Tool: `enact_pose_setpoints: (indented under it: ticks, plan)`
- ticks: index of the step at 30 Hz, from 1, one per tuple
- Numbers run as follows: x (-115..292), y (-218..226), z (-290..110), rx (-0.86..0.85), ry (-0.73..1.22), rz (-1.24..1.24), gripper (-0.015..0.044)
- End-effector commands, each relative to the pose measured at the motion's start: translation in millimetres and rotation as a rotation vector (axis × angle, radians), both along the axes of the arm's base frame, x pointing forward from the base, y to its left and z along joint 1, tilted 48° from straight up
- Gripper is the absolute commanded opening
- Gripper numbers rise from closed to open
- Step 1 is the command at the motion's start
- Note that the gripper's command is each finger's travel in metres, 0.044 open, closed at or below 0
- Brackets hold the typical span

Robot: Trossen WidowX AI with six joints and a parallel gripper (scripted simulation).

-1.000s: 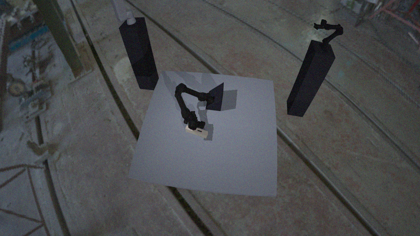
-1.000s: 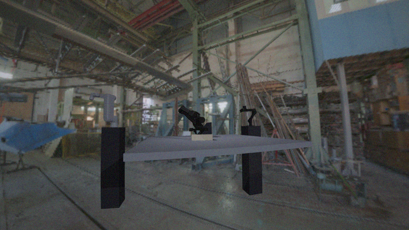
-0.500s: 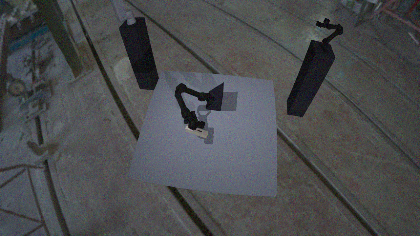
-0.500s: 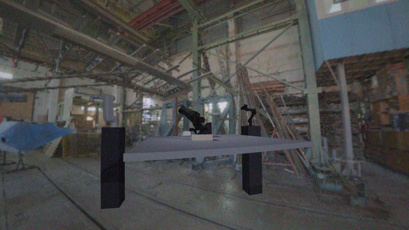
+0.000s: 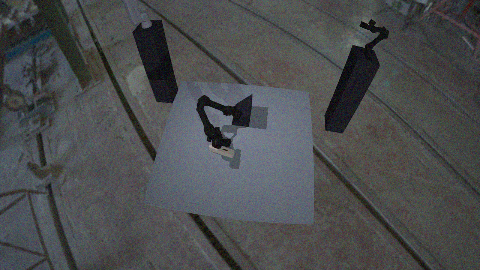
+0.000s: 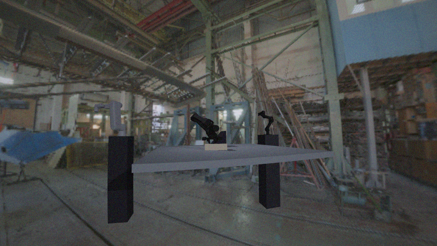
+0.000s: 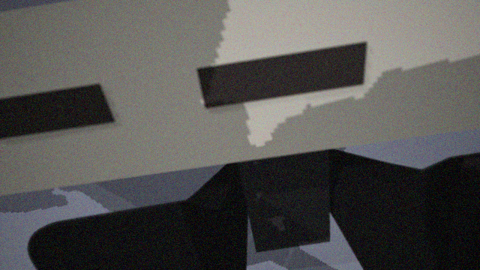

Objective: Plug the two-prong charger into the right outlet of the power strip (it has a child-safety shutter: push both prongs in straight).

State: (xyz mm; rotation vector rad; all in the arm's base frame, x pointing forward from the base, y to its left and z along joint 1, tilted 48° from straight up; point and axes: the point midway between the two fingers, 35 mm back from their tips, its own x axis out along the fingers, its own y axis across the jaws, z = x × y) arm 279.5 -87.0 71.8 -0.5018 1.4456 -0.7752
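The cream power strip lies on the table; its dark slots cross the wrist view. My gripper is shut on the dark charger, which sits between the two black fingers at the bottom of the wrist view. The front ends of charger and fingers meet the strip's near edge line there and are cut off by it. The prongs are hidden, and I cannot tell whether they touch the strip or are in any slot. The charger is too small and dark to pick out in the top and exterior views.
The grey table carries my arm's dark mount. Beyond the table's edges stand two dark pedestals, one bearing a pale arm and the other a black arm. Shadows fall across the strip and table.
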Motion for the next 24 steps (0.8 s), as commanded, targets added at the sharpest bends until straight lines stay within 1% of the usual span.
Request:
enact_pose_setpoints:
  ticks: [1,14,24]
  plan:
    - [0.4,0.0,0.0,0.000,-0.002,0.000,0.0105]
    - [0.3,0.0,0.0,0.000,-0.002,0.000,0.0440]
    - [-2.2,0.3,-0.5,-0.002,-0.009,0.001,0.0440]
